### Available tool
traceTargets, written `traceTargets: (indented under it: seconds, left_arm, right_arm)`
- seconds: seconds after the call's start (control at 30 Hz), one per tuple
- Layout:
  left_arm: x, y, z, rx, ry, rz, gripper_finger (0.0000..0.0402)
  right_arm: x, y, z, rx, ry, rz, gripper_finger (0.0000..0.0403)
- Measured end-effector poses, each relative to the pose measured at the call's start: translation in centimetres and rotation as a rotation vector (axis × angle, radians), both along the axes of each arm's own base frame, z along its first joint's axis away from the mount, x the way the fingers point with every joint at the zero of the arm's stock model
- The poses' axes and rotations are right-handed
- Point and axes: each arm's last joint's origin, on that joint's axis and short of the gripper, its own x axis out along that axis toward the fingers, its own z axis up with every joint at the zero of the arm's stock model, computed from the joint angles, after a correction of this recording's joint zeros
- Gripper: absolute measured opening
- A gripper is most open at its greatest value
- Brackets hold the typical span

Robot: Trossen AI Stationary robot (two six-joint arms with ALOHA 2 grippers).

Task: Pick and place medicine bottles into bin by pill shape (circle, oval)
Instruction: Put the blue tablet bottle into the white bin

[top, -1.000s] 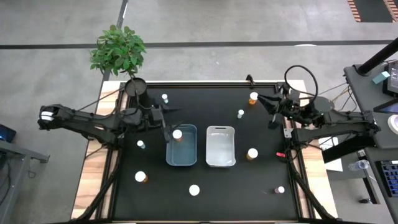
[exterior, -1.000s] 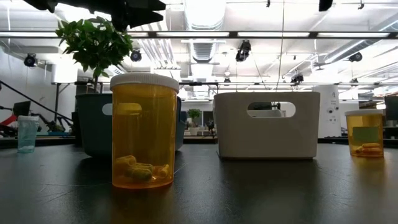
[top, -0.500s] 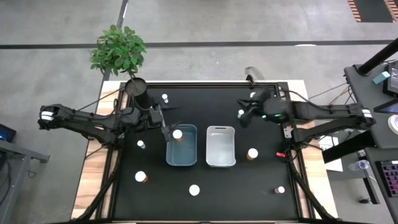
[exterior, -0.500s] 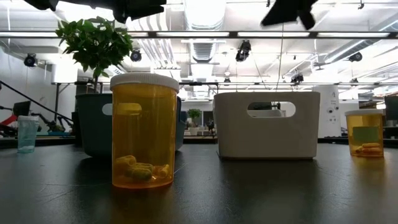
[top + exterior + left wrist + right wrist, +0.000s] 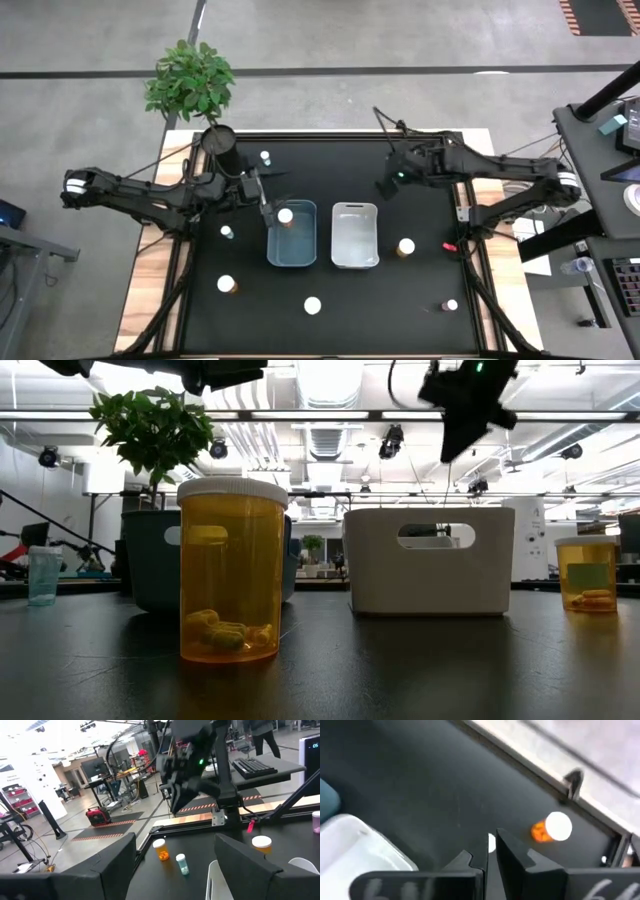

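Worktop [image 5: 330, 320]: a black mat that carries two bins and the scattered medicine bottles.
Blue bin [image 5: 291, 247]: left of the white bin [image 5: 354, 235], both near the middle of the mat.
Left end effector [image 5: 268, 208]: it hangs over the far left corner of the blue bin, beside a white-capped bottle [image 5: 286, 215] that shows inside that bin's far end. In the left wrist view the fingers [image 5: 107, 867] are spread wide with nothing between them.
Right end effector [image 5: 384, 187]: it is raised over the far part of the mat, beyond the white bin. In the right wrist view its fingers [image 5: 507, 851] are nearly pressed together, with only a narrow slit between them, and they pinch nothing.
Small bottle [image 5: 491, 842]: its white cap shows just past the right fingertips; an orange bottle [image 5: 551, 827] stands beyond it, near the mat's edge.
Front bottle [image 5: 231, 570]: orange body, white cap, oblong pills at the bottom; it stands in front of the blue bin in the low view.
Other bottles: one orange bottle [image 5: 405, 246] right of the white bin, one [image 5: 227, 284] at the front left, one white cap [image 5: 312, 305] at the front centre.
Plant pot [image 5: 218, 143]: at the far left corner.
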Motion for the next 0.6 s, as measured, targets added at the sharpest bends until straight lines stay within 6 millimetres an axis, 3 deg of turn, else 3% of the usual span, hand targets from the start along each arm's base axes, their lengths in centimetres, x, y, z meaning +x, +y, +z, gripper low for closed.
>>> traceTargets:
  seconds: [0.37,0.6]
  left_arm:
    - [0.0,0.0,0.0,-0.001,0.002,0.000,0.0251]
    - [0.0,0.0,0.0,-0.002,0.002,0.000,0.0251]
  right_arm:
    - [0.3,-5.1,-4.3,0.277,0.144,0.081,0.0028]
    - [0.3,-7.4,-6.1,0.335,0.169,-0.009,0.0033]
